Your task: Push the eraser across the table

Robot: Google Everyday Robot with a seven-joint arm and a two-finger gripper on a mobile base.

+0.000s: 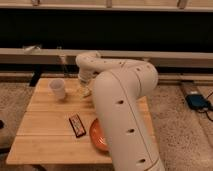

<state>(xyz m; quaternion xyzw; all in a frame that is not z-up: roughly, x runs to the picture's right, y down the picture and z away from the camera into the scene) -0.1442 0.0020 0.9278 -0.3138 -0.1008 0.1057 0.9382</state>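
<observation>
The gripper (86, 90), its grip impossible to tell, hangs near the cup (57, 89) at the worktop's (45, 135) far edge, while the eraser (77, 125) lies further forward, just beside the plate (97, 136), so a skewed push could jam it there.

A light wooden plank tabletop (42, 132) carries a small flat orange-pink rectangular eraser (77, 125) with dark edging, lying near its middle. From the eraser, a small white cup (57, 89) stands upright at 11 o'clock, well apart. An orange round plate (97, 137) lies near at 4 o'clock, partly hidden by the bulky white arm (125, 110). The arm's hand (86, 90) hangs at 12 o'clock, near the far edge.
</observation>
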